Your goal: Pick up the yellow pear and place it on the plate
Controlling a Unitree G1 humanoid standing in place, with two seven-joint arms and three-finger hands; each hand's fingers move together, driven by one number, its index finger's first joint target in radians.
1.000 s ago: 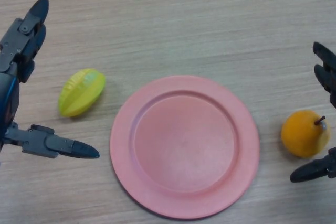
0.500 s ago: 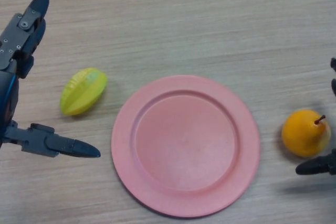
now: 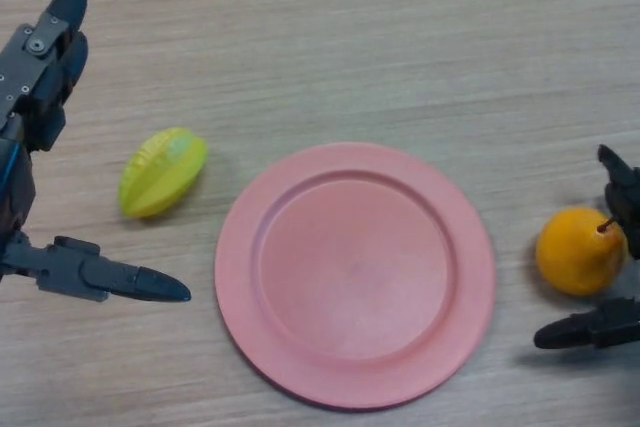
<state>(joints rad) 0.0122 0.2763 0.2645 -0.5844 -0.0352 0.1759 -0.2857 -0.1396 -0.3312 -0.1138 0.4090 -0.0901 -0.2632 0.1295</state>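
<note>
1. The yellow pear rests on the desk at the right side of the head view, just beside the right rim of the pink plate but not on it; its small dark stem points up and to the right, toward the edge of the view.
2. The right hand comes in at the right edge and brackets the pear; one dark finger shows above the fruit near the stem, the thumb lies below it, pointing left; the fingers are spread and hold nothing, with a gap visible between the thumb and the fruit.
3. The relation that counts: the pear sits between the upper finger and the thumb, slightly toward the plate from the palm; its long axis runs from the rounded base at lower left to the stem at upper right; the right hand is far nearer than the left, so the grasp is its job, in my judgement.
4. The left hand hangs open at the left edge, fingers straight, well apart from the pear; a yellow-green starfruit lies on the desk well below the hand, untouched.
5. The plate carries nothing; the placing step is not yet done.
</note>
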